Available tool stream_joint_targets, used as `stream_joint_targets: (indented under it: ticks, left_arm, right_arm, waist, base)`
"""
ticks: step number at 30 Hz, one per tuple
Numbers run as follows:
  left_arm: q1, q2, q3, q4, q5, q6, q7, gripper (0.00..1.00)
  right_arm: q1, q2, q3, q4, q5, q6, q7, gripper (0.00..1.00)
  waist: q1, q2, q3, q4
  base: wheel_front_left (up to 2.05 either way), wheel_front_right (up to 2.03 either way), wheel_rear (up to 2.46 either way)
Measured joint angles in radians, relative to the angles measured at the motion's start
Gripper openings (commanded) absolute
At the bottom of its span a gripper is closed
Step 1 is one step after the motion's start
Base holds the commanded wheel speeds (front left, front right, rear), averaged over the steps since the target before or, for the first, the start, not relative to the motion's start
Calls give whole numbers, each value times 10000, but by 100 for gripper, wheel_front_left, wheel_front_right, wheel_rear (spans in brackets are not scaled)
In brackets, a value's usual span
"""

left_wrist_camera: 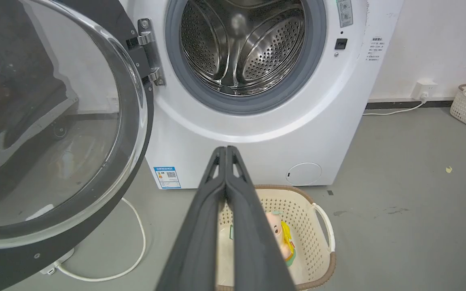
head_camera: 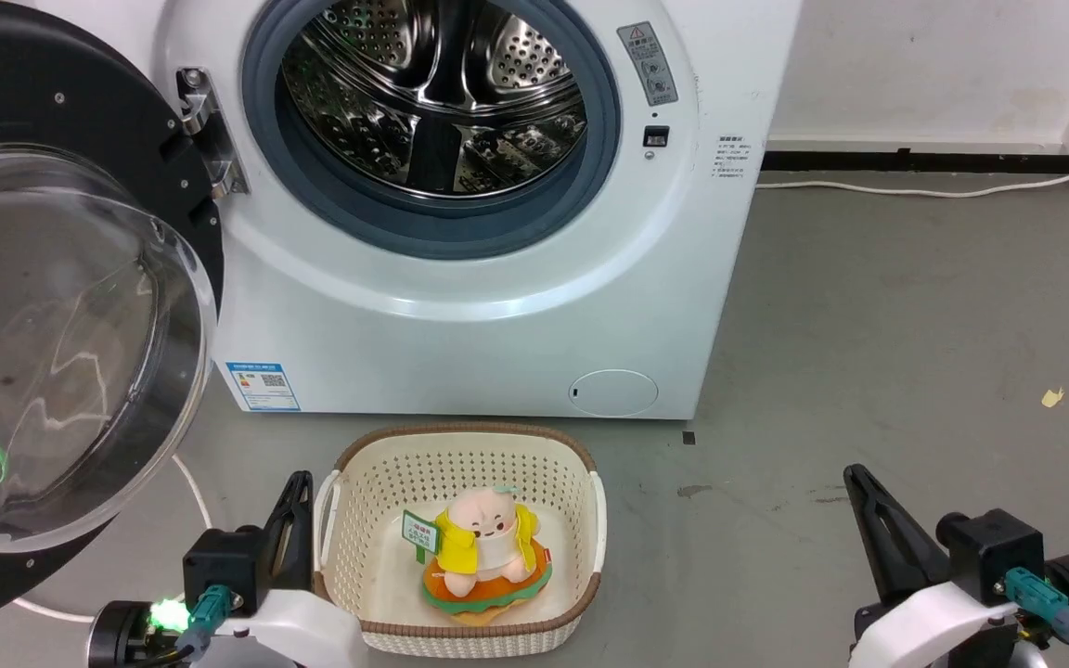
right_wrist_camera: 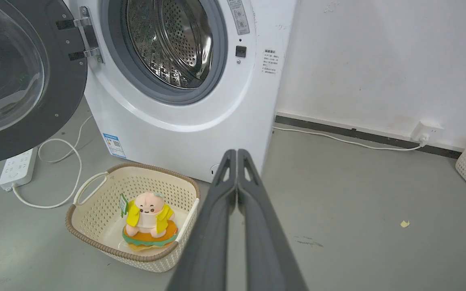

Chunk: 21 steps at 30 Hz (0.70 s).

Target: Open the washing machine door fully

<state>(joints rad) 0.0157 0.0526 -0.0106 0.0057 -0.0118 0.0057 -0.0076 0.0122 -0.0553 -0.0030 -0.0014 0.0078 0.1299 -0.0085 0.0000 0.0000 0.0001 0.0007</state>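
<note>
Beside the hinge side of the machine front, the large round glossy black washing machine door with its bulging clear glass bowl stands wide open on its metal hinge, inner face turned toward the robot. It hangs clear of the white front-loading washing machine. The round mouth, with the perforated steel drum inside the grey rubber ring, is wholly uncovered.

The left end effector sits low near the door's lower edge but apart from it. In its wrist view the two long dark fingers are pressed together with nothing between them. The right end effector is well apart from the door on the other side, over the grey floor, likewise clenched on nothing.

Between them, just before the machine, a cream perforated plastic basket with a brown rim holds a small plush toy in a yellow jacket.

By my reading the task is as good as done: nothing touches the door, and the opening is free. Whether the hinge has any travel left I cannot tell; if it has, only a last outward push remains.
</note>
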Motion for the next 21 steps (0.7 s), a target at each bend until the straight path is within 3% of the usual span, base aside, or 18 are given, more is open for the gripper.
stream_joint_targets:
  ticks: [21]
  left_arm:
    - [-4,-29,107,-21,29,-13,73,0]
  right_arm:
    - [-3,0,36,2,-2,0,82,0]
  waist:
    - [0,0,-1,-7]
  base:
    - [0,0,0]
